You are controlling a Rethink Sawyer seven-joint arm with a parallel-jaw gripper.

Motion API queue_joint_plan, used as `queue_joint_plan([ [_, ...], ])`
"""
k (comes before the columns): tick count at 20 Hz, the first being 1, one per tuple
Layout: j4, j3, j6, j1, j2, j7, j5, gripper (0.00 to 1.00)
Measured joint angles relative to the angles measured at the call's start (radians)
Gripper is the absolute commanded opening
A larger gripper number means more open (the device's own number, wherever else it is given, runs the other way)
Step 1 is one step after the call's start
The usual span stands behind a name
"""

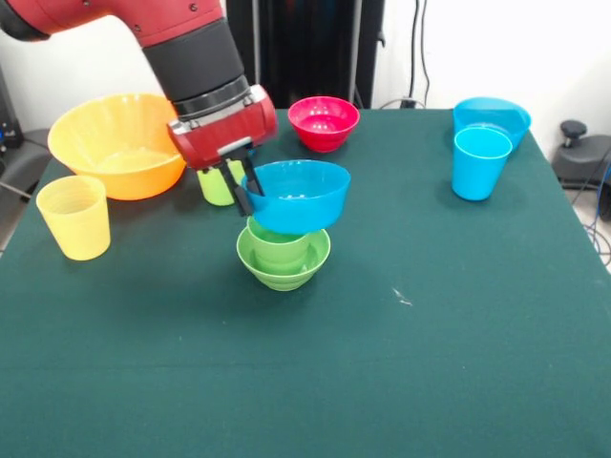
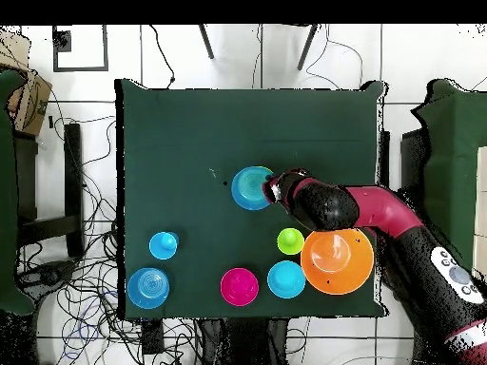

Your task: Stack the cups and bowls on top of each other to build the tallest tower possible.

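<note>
My gripper (image 1: 246,196) is shut on the left rim of a blue bowl (image 1: 298,196) and holds it upright right over the tower. The tower is a green stepped cup (image 1: 277,246) nested in a small green bowl (image 1: 284,269) at the table's middle. The blue bowl's bottom is level with the cup's rim; I cannot tell if they touch. In the overhead view the blue bowl (image 2: 251,187) hides the tower, with the gripper (image 2: 272,188) at its right edge. A yellow-green cup (image 1: 216,186) stands just behind the gripper.
A pale yellow cup (image 1: 74,218) and a large yellow-orange bowl (image 1: 115,143) stand at the left. A red bowl (image 1: 323,122) is at the far middle. A sky blue cup (image 1: 480,162) and a wide blue bowl (image 1: 494,114) are at the far right. Another blue bowl (image 2: 285,278) shows only from overhead.
</note>
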Motion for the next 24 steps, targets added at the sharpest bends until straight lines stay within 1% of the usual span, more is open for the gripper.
queue_joint_plan([
  [3, -0.002, -0.016, 0.017, 0.028, -0.001, 0.0, 0.0, 0.0],
  [7, -0.002, -0.042, 0.064, 0.074, -0.006, 0.0, 0.0, 0.0],
  [11, -0.002, -0.058, 0.1, 0.1, -0.012, 0.0, 0.0, 0.0],
  [16, -0.002, -0.074, 0.12, 0.112, -0.02, 0.0, 0.0, 0.0],
  [24, -0.002, -0.082, 0.121, 0.102, -0.026, 0.0, 0.003, 0.0],
])
